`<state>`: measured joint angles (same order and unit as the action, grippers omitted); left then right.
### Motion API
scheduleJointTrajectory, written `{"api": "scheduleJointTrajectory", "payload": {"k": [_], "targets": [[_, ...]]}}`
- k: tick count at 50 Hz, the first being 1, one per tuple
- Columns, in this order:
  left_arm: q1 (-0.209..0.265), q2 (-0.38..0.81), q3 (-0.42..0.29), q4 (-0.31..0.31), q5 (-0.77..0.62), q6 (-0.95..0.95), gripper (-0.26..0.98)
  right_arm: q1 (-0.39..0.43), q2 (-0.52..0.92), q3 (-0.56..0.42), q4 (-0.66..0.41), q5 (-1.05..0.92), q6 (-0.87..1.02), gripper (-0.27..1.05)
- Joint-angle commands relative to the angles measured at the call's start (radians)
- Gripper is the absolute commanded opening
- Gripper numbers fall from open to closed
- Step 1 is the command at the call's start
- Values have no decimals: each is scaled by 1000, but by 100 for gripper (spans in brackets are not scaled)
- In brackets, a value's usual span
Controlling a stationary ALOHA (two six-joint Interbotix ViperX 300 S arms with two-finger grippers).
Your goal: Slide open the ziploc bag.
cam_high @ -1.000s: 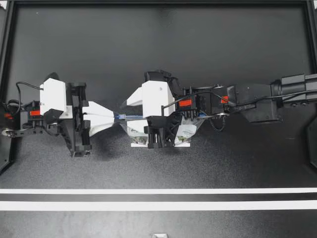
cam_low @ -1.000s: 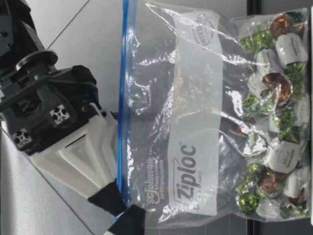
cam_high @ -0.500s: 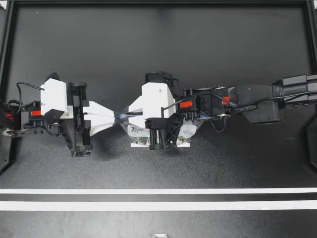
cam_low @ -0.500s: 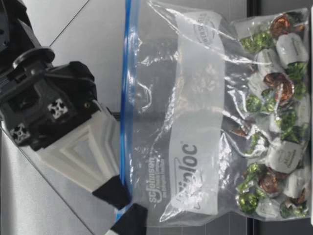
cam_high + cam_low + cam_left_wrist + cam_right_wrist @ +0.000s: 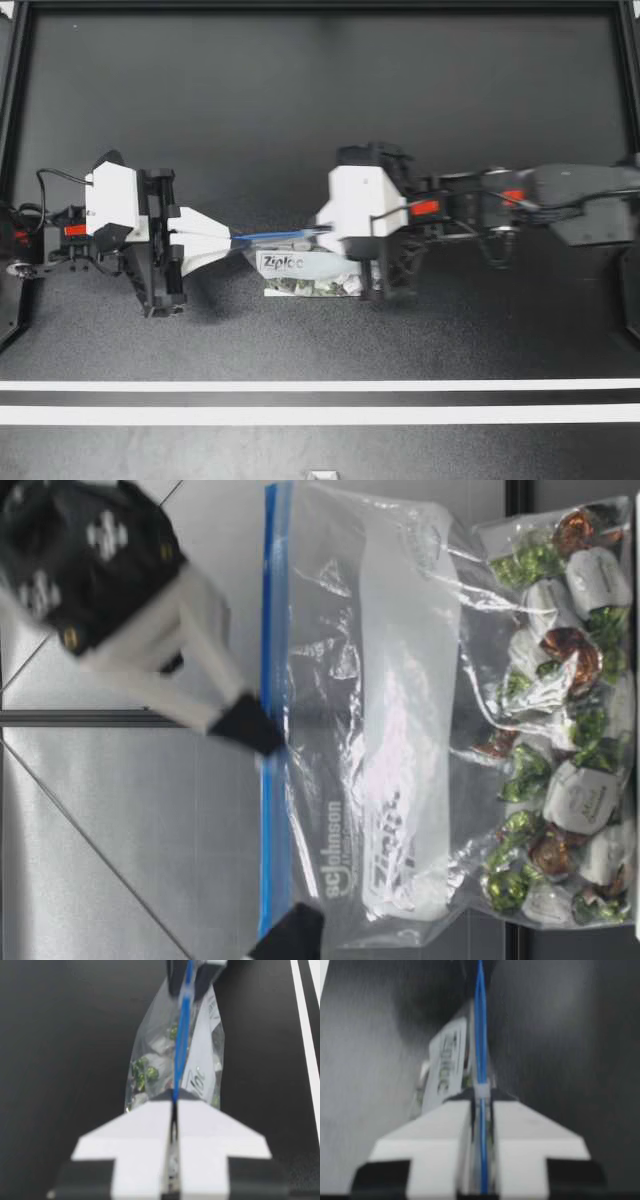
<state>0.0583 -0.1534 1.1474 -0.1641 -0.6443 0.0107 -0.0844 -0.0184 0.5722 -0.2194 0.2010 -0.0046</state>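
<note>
Hold: my left gripper (image 5: pixel 232 239) pinched one end of the blue zip track (image 5: pixel 275 236) | my right gripper (image 5: pixel 322 229) clamped that track farther along | ziploc bag (image 5: pixel 300 268) hung below both, sweets (image 5: pixel 560 680) weighting its bottom | film limp and slippery, I judged; the stiffer track was the sound hold.

ziploc bag (image 5: pixel 300 265): I am seeing clear plastic carrying a white panel
zip strip (image 5: pixel 275 237): running blue
sweets (image 5: pixel 575 660): showing green, brown and white wrappers
table (image 5: pixel 300 100): looking black, two white stripes (image 5: pixel 320 385) crossing it
my left gripper (image 5: pixel 229 239), my right gripper (image 5: pixel 321 231): both showing white, black-tipped
</note>
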Motion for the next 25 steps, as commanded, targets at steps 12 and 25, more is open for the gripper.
{"api": "scheduleJointTrajectory", "payload": {"k": [12,25], "targets": [[0,-12,2,-2,-3,2,-17,-5,-176,164,3,5,15,-10],[6,-14,2,-2,-3,3,-17,-5,-244,241,8,5,15,-10]]}}
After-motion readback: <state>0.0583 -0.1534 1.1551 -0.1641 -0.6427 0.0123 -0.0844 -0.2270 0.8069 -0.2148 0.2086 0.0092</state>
